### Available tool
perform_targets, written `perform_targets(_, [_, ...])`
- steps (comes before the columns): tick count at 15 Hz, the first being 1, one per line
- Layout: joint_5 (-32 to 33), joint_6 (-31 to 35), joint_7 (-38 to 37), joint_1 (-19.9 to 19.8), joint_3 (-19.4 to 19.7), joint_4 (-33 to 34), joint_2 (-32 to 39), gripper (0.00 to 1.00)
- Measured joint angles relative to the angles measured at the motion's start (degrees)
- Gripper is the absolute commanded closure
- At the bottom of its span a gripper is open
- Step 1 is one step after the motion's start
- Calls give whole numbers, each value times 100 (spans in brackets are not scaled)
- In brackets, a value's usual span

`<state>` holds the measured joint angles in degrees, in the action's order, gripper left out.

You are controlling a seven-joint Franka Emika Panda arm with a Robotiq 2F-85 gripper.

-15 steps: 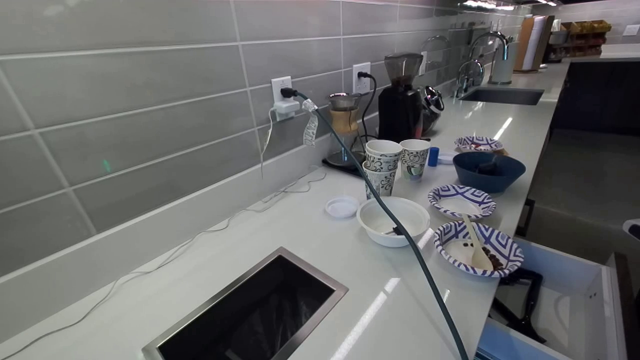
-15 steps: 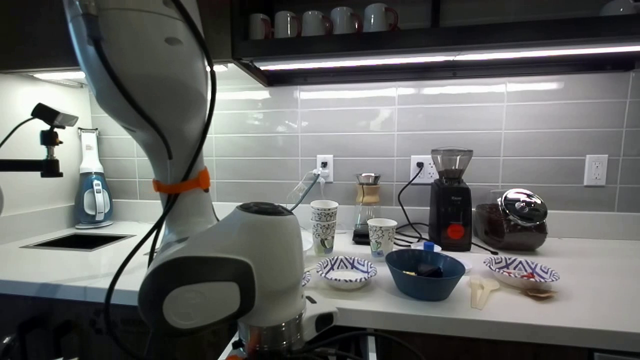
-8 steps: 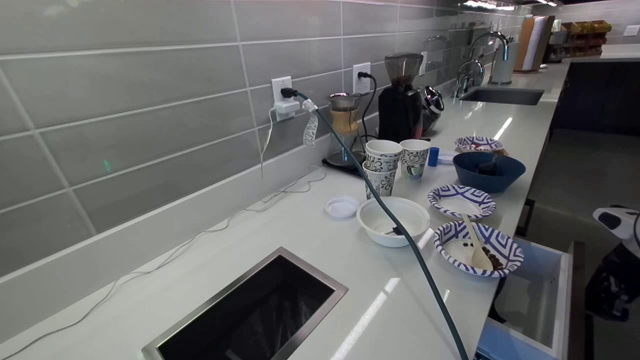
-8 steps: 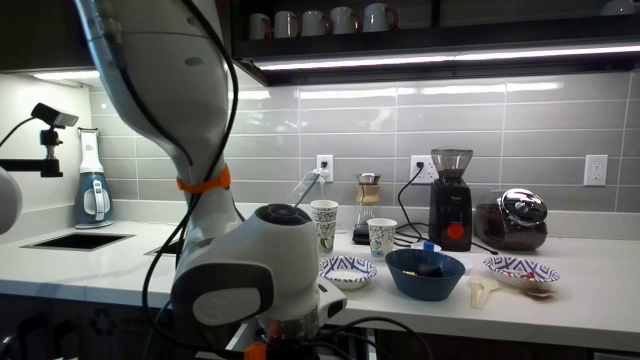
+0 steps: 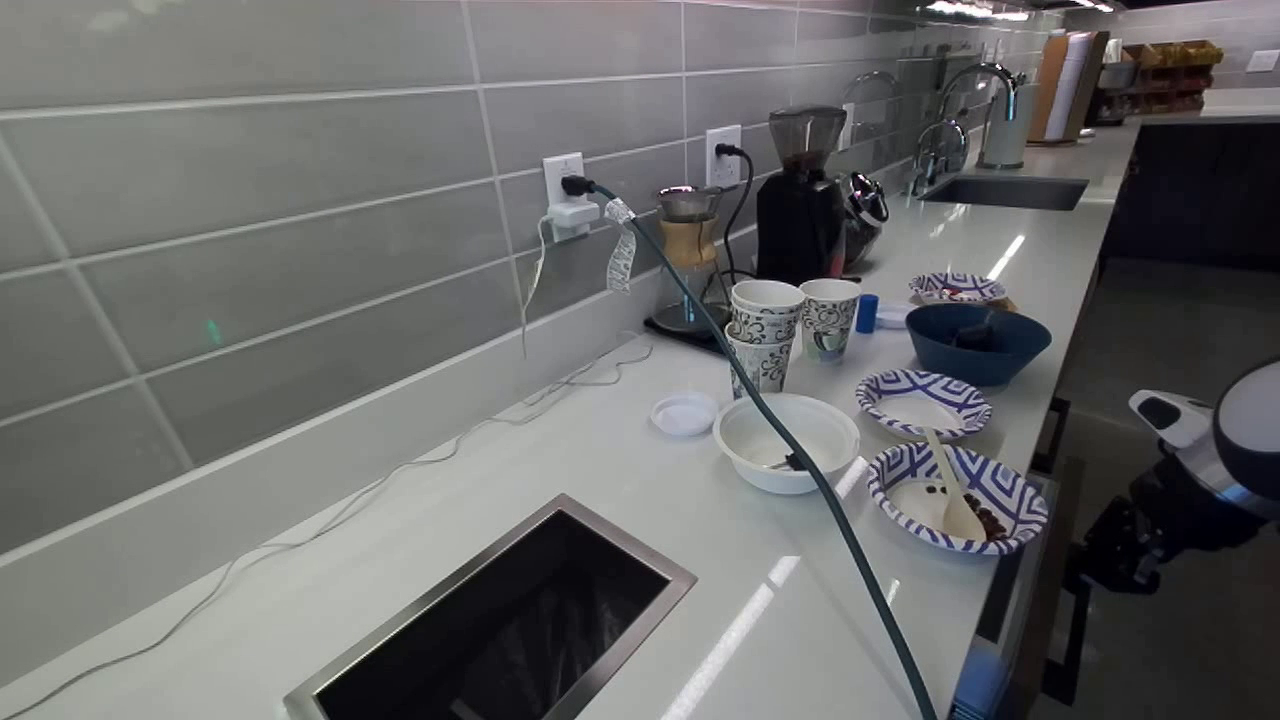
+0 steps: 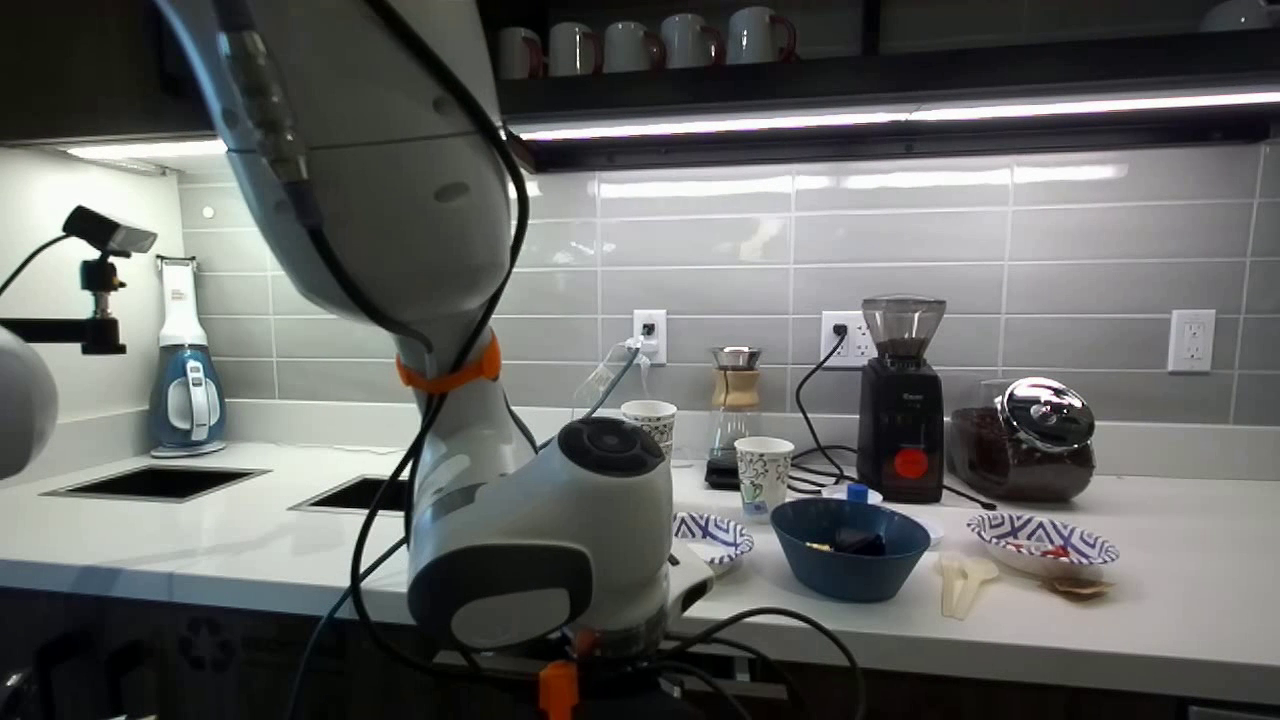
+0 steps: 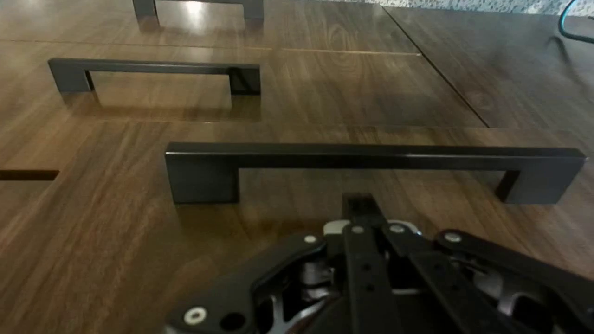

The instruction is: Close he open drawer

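The drawer is pulled out only a little. In an exterior view, a thin strip of its pale bluish inner wall [image 5: 978, 682] and its dark front panel [image 5: 1042, 605] show past the counter edge. In the wrist view, the brown wood front panel [image 7: 116, 232] fills the lower part, with a long dark bar handle [image 7: 376, 157]. My gripper [image 7: 359, 211] is shut and empty, its fingertips at the panel just below the handle; I cannot tell if they press on it. In an exterior view the gripper [image 5: 1085, 570] is at the panel's outer side. The drawer's inside is mostly hidden.
Other dark handles [image 7: 158, 69] are on neighbouring fronts. A patterned bowl with a spoon [image 5: 960, 500] stands at the counter edge above the drawer. A dark cable [image 5: 850, 530] crosses the counter [image 5: 780, 640]. A navy bowl [image 6: 848, 560] is farther along.
The drawer has slid in under the counter; its wide open inside has shrunk to a thin strip. The arm has moved toward the counter, and my gripper has come into an exterior view.
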<state>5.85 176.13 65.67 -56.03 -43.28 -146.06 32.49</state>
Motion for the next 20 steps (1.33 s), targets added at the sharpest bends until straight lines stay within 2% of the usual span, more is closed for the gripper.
perform_targets(8, [343, 336, -9, -224, -417, 330, 844, 100])
perform_targets(13, [655, 363, -101, -270, -392, 383, 991, 100])
perform_targets(16, [654, 243, -526, 7, -185, 374, 663, 100])
perform_targets(20, [639, 69, -1370, 725, 365, 269, -340, 100])
